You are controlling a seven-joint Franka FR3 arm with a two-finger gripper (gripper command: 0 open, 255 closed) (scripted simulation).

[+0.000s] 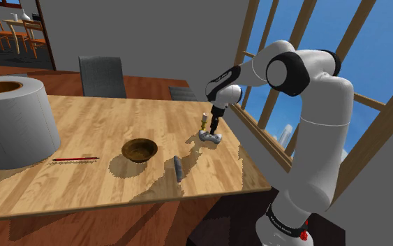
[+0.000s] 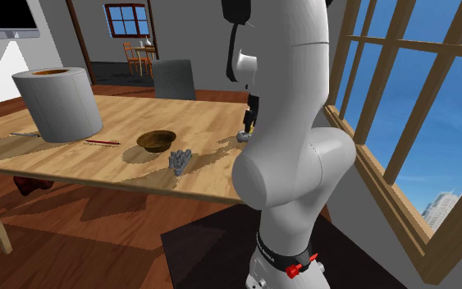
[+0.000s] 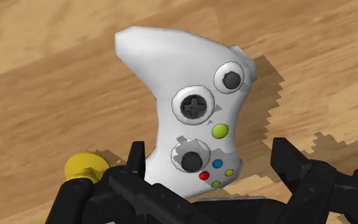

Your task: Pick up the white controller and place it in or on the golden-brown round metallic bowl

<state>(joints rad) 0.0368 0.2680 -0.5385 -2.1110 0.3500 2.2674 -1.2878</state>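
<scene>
The white controller (image 3: 190,108) lies flat on the wooden table (image 1: 83,189), with grey sticks and coloured buttons facing up. My gripper (image 3: 212,168) hangs just above its lower end, open; its black fingers (image 3: 290,162) stand apart on either side and do not clasp it. In the shoulder view the gripper (image 1: 214,130) points down onto the controller (image 1: 211,138) near the table's right edge. The golden-brown round bowl (image 1: 139,149) stands empty toward the shoulder view's left of the controller. In the second exterior view the bowl (image 2: 157,139) sits mid-table and my arm partly hides the controller (image 2: 243,135).
A small yellow-capped bottle (image 1: 203,120) stands right beside the controller. A grey ribbed object (image 1: 178,168) lies near the front edge, and a thin red stick (image 1: 76,159) lies left of the bowl. A big grey cylinder (image 1: 10,122) fills the table's left end. A chair (image 1: 102,75) stands behind.
</scene>
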